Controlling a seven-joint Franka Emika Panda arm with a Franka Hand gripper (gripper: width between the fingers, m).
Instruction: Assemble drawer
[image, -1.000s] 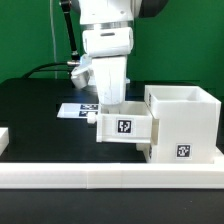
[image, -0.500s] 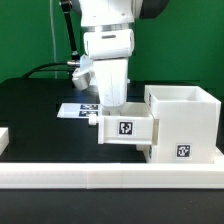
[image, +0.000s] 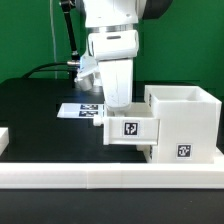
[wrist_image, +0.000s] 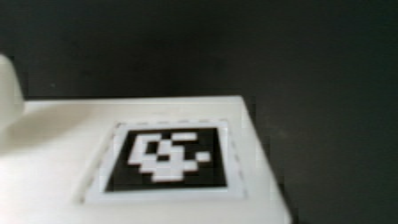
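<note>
A small white tray (image: 130, 131) with a square tag on its front sits partly inside the tall white housing (image: 186, 124) at the exterior view's right. My gripper (image: 119, 104) reaches down into the tray from above. Its fingertips are hidden behind the tray's wall, and the tray moves with it. In the wrist view a white tagged face of the tray (wrist_image: 169, 155) fills the lower left of the picture very close, and no fingers show. The second tray is out of view.
The marker board (image: 80, 110) lies flat on the black table behind the tray. A long low white rail (image: 100, 178) runs along the front. A white piece (image: 4, 138) shows at the left edge. A black cable (image: 50, 70) trails behind the arm.
My gripper and the tray have moved together toward the exterior view's right, and the tray sits further into the housing.
</note>
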